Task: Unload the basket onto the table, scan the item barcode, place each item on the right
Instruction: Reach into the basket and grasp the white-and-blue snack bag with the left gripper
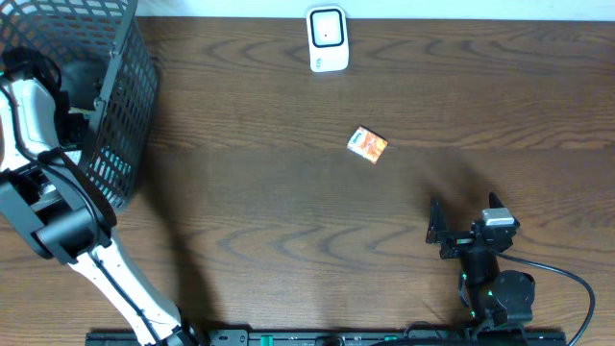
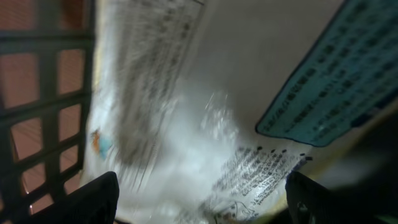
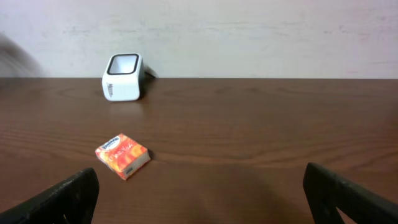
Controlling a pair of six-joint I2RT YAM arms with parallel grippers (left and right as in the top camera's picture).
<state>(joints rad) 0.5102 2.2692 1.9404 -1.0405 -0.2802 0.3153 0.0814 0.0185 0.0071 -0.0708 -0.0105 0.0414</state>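
Note:
My left arm (image 1: pixel 29 106) reaches down into the black mesh basket (image 1: pixel 125 96) at the far left, so its gripper is hidden from overhead. In the left wrist view the left gripper (image 2: pixel 200 183) is open, very close over a blurred clear-white packet (image 2: pixel 186 124) with black print; the packet's lower edge lies between the two fingertips. A teal label is printed on the packet's right side. The white barcode scanner (image 1: pixel 327 38) stands at the table's far edge. My right gripper (image 1: pixel 464 216) rests open and empty near the front right.
A small orange box (image 1: pixel 367 144) lies on the wooden table (image 1: pixel 288 221) between the scanner and my right gripper; the right wrist view shows the box (image 3: pixel 122 155) ahead on the left and the scanner (image 3: pixel 122 77) beyond. Basket mesh (image 2: pixel 43 93) is close on the left.

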